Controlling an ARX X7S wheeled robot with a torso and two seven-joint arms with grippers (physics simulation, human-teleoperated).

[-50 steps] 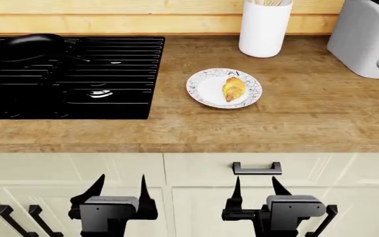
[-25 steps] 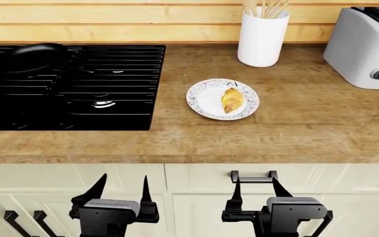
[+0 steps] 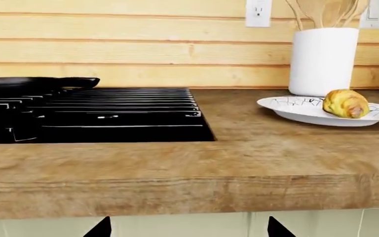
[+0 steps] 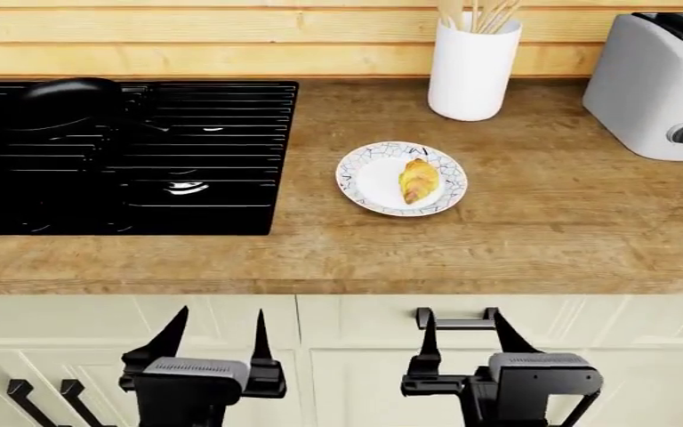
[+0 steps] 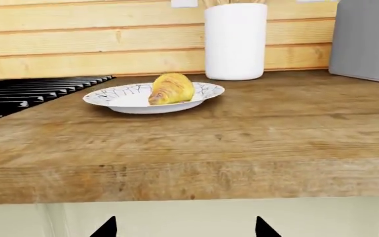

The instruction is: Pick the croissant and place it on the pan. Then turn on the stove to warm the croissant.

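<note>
The golden croissant [image 4: 419, 181] lies on a white plate [image 4: 369, 178] with dark crackle lines in the middle of the wooden counter; it also shows in the left wrist view [image 3: 345, 103] and the right wrist view [image 5: 171, 89]. The black pan [image 4: 60, 102] sits on the back left of the black stove [image 4: 217, 151], its handle pointing right; its handle shows in the left wrist view [image 3: 71, 81]. The stove's knobs are out of view. My left gripper [image 4: 217, 326] and right gripper [image 4: 466, 324] are both open and empty, low in front of the cabinet, well short of the counter's front edge.
A white utensil holder [image 4: 472, 67] with wooden tools stands at the back behind the plate. A grey toaster [image 4: 656, 84] stands at the back right. A cabinet drawer handle [image 4: 457, 318] sits just behind my right gripper.
The head view has tilted up a little over the last second, so counter items sit lower in frame. Both grippers stay open and low.
</note>
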